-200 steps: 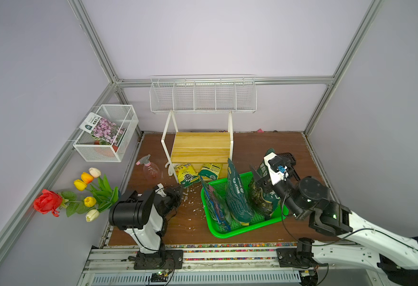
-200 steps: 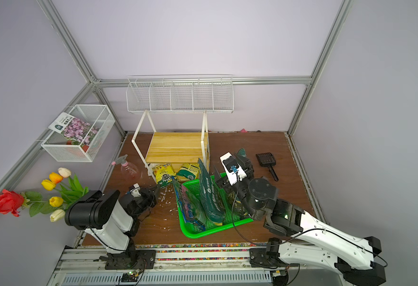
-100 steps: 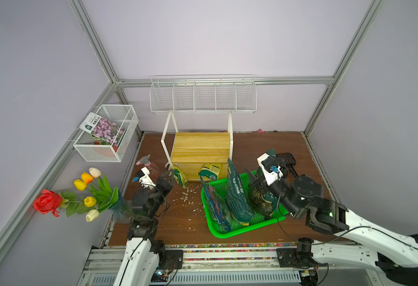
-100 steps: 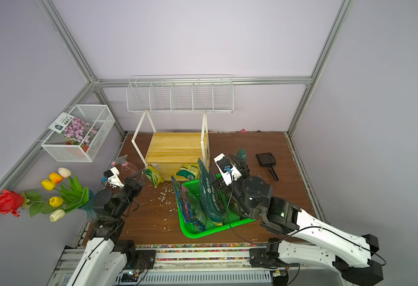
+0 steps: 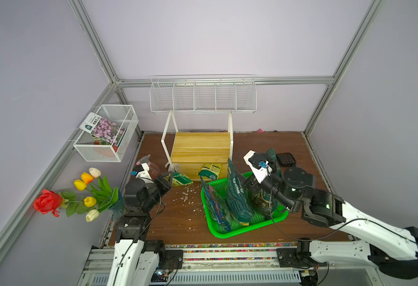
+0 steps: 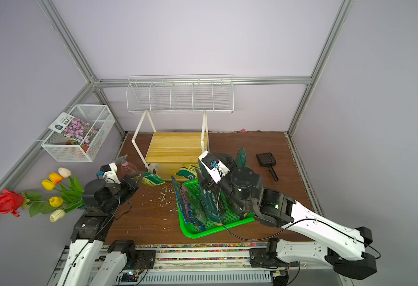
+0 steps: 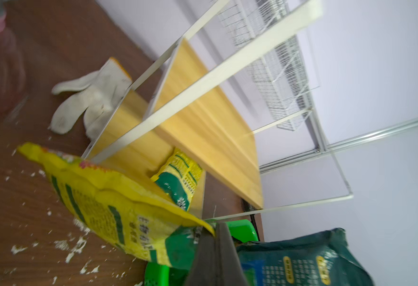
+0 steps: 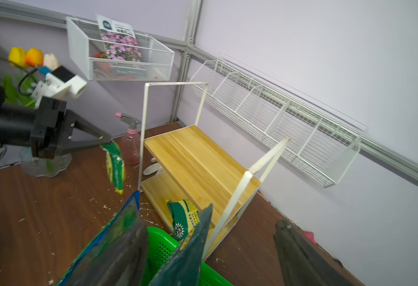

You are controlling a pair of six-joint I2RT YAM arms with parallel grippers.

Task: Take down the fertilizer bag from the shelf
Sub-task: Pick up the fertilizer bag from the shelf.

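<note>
Yellow-and-green printed plastic film, glossy: the fertilizer bag (image 8: 115, 166) hangs from the left gripper (image 8: 106, 141), fingers clenched on its green end. Position: off the shelf (image 5: 200, 148), just beside its front corner on the left arm's side, clear of both boards, above the surface (image 5: 178, 218).

Judged soft and limp, with loose contents that shift and a film that is likely slippery. The flat sealed edge looks the best hold. It seems light, dangling from one pinch.

A second fertilizer bag (image 5: 210, 170) leans on the shelf's lower board. The right gripper (image 8: 210, 222) has its fingers spread wide, released, grasping nothing.
</note>
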